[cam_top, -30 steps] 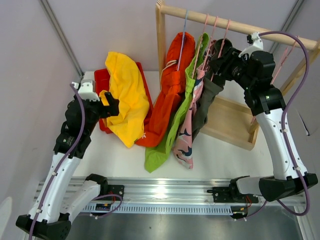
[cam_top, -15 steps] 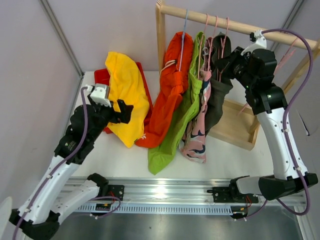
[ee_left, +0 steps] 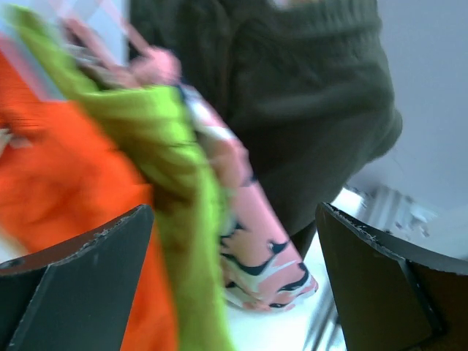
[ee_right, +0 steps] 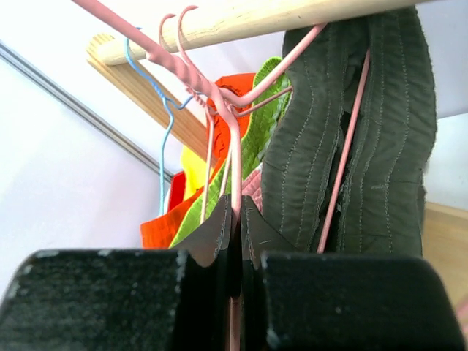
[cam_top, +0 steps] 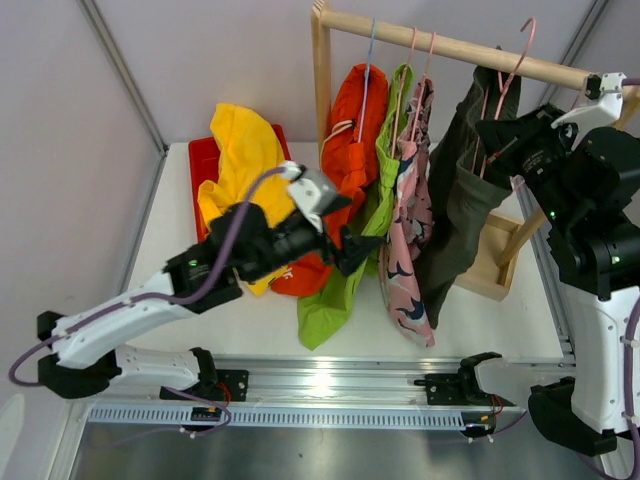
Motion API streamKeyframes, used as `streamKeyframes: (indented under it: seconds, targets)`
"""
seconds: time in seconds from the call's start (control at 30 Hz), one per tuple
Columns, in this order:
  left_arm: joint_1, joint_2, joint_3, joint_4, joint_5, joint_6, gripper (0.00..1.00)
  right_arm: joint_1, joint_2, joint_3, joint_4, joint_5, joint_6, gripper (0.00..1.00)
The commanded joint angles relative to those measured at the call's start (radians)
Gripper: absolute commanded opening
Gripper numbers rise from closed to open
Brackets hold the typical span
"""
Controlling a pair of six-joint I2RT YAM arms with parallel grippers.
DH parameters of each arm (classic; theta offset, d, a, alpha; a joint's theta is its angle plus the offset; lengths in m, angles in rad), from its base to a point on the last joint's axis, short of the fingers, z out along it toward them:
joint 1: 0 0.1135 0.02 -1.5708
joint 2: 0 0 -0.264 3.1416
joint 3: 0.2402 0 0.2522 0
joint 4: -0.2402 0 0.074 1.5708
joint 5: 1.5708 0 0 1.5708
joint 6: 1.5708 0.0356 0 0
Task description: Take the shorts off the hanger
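Key relation: the dark olive shorts [cam_top: 455, 210] hang straight down from the pink hanger [cam_top: 515, 55], long axis vertical, just below and left of the right gripper [cam_top: 497, 138]; the waistband end is nearest the right arm and the hem is lower, toward the left arm
Right gripper: closed on one side arm of the pink hanger, with the wire seen pinched between its fingers in the right wrist view [ee_right: 238, 212]
Hanger hook: seen raised above the wooden rail [cam_top: 450, 45] from the top camera; whether it is fully clear cannot be told
Left gripper: [cam_top: 360, 250] held wide open and empty, reached across to the hanging row at mid height
In the way: the lime shorts [cam_top: 340, 290] and the pink patterned shorts [cam_top: 405, 250] lie between the left gripper and the olive pair, so a pull on the olive cloth is judged to need a path past them
Other shorts: the orange shorts [cam_top: 350, 130] are hung at the left end of the row; the yellow shorts [cam_top: 240, 150] are draped over the red tray [cam_top: 196, 165], off the rack
Count: 4 pairs on hangers, 1 removed
Risk: a neighbouring pair may be snagged instead
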Motion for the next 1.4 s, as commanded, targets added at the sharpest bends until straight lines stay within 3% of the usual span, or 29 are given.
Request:
streamKeyframes:
  seconds: [0.0, 0.33, 0.87, 0.97, 1.0, 1.07, 1.1, 1.13, 1.37]
  targets:
    - [-0.081, 0.092, 0.029, 0.127, 0.062, 0.02, 0.99, 0.003, -0.045, 0.028, 0.1, 0.017, 0.061, 0.0]
    - [-0.127, 0.311, 0.126, 0.229, 0.23, -0.04, 0.99, 0.001, -0.091, -0.051, 0.103, 0.023, 0.071, 0.0]
    - [-0.129, 0.503, 0.226, 0.318, 0.325, -0.101, 0.98, 0.001, -0.083, -0.019, 0.108, -0.005, 0.098, 0.0]
    - [-0.129, 0.514, 0.229, 0.322, 0.325, -0.106, 0.78, 0.003, -0.085, -0.012, 0.113, -0.006, 0.107, 0.0]
    - [-0.129, 0.52, 0.232, 0.321, 0.323, -0.106, 0.57, 0.001, -0.085, -0.011, 0.114, -0.006, 0.109, 0.0]
    - [-0.129, 0.52, 0.23, 0.316, 0.319, -0.107, 0.29, 0.001, -0.088, -0.012, 0.116, -0.005, 0.109, 0.0]
    - [-0.129, 0.517, 0.227, 0.315, 0.311, -0.11, 0.05, 0.003, -0.086, -0.012, 0.116, 0.0, 0.109, 0.0]
    - [-0.129, 0.511, 0.223, 0.318, 0.307, -0.113, 0.0, 0.001, -0.086, -0.012, 0.117, 0.0, 0.109, 0.0]
    - [-0.155, 0.411, 0.089, 0.324, 0.267, -0.12, 0.0, 0.003, -0.086, -0.014, 0.117, 0.035, 0.097, 0.0]
